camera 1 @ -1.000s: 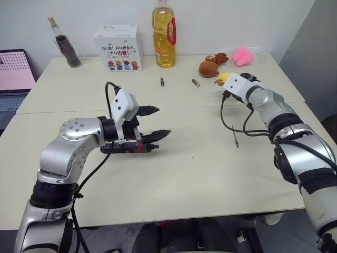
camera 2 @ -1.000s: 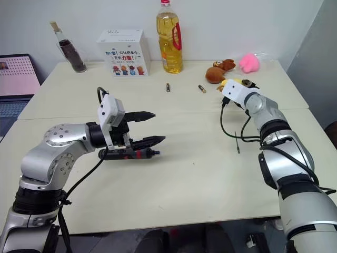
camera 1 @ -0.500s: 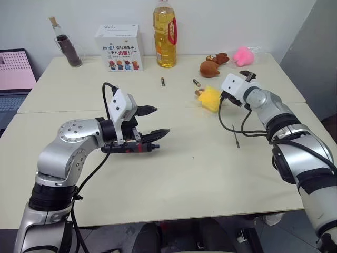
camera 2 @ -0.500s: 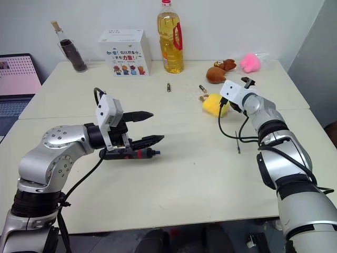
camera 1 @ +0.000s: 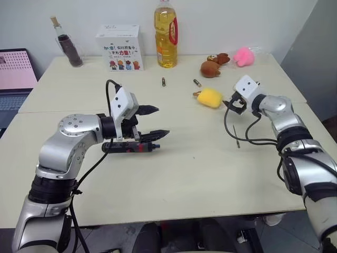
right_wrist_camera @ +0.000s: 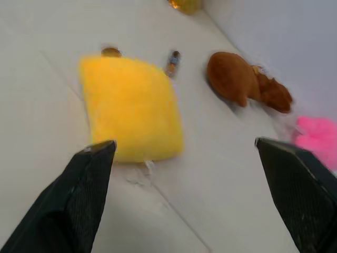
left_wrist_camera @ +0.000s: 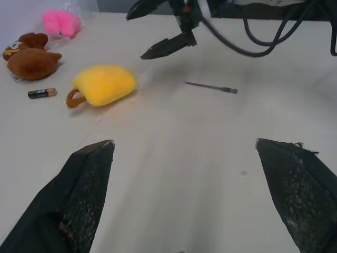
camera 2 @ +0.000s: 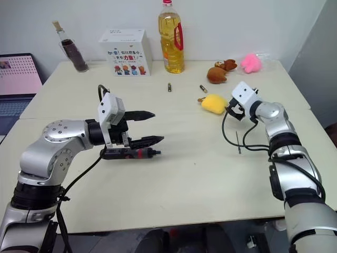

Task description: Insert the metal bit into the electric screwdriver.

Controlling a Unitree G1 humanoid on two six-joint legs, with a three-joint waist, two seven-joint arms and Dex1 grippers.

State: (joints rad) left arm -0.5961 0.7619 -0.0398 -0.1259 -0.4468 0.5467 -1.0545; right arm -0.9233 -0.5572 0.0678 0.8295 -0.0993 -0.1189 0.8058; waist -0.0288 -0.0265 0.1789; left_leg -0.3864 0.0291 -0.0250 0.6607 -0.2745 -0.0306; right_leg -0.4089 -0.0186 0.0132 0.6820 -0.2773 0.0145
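Two risks. Left claw (camera 1: 152, 122) wide open, electric screwdriver (camera 1: 128, 147) loose on the table below it: may roll away. Right claw (left_wrist_camera: 161, 29) spread, empty, near yellow plush (camera 1: 210, 97); metal bit (camera 1: 236, 141) flat on tabletop (camera 1: 210, 174) near cable (camera 1: 247, 138): thin rod, pinch may slip or snag cable.

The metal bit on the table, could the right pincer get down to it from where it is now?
Probably yes. The metal bit lies bare on the table, and the right pincer hovers open close by. Only the arm's own black cable loops beside the bit; the yellow plush sits clear of it.
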